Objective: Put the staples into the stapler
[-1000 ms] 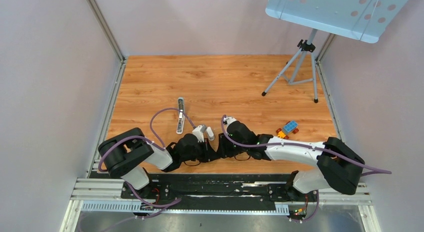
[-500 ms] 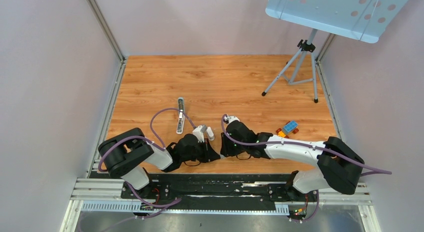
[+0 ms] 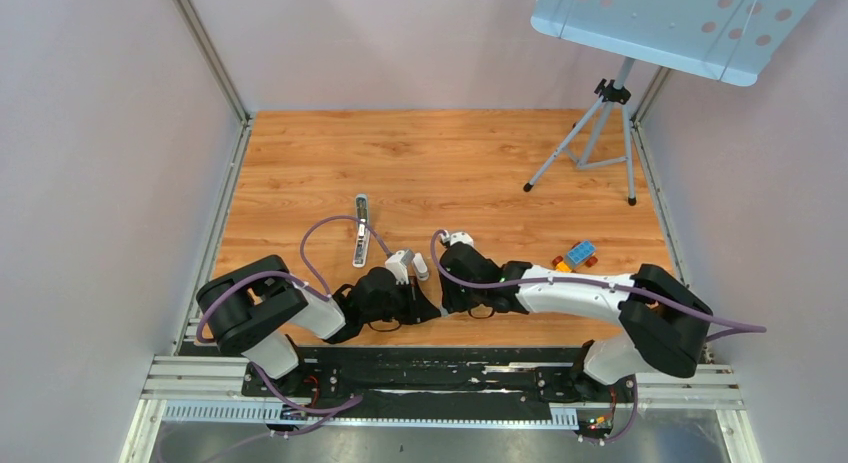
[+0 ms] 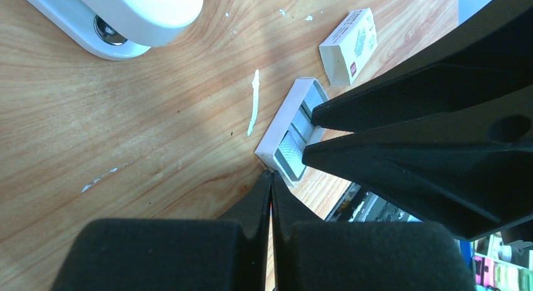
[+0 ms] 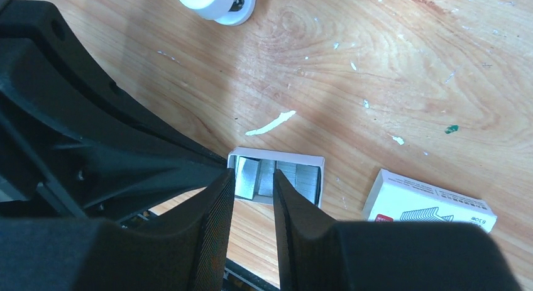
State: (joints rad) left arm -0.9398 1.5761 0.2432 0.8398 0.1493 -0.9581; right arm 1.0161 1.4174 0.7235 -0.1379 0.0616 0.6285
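Observation:
The staples [image 5: 308, 178] are grey ribbed strips lying in a small open white tray [image 5: 276, 156] on the wood floor. My right gripper [image 5: 252, 178] is open a narrow way, its tips over the tray's near edge with one strip showing between them. My left gripper [image 4: 270, 175] is shut and empty, its tips touching the tray's corner [image 4: 276, 118]; the staples [image 4: 290, 148] show beside it. The grippers meet at the table's near middle, left [image 3: 432, 311] and right [image 3: 447, 301]. The slim white-and-silver stapler [image 3: 360, 230] lies apart, further back and to the left.
A small white box with a red mark [image 5: 427, 206] lies right of the tray; it also shows in the left wrist view [image 4: 349, 46]. A white rounded object with a silver part [image 3: 421, 267] lies just behind the grippers. Toy bricks [image 3: 575, 256] lie at right; a tripod [image 3: 600, 133] stands at back right.
The right arm has shifted a little to the left, bringing its gripper closer to the left gripper. The left arm has hardly moved.

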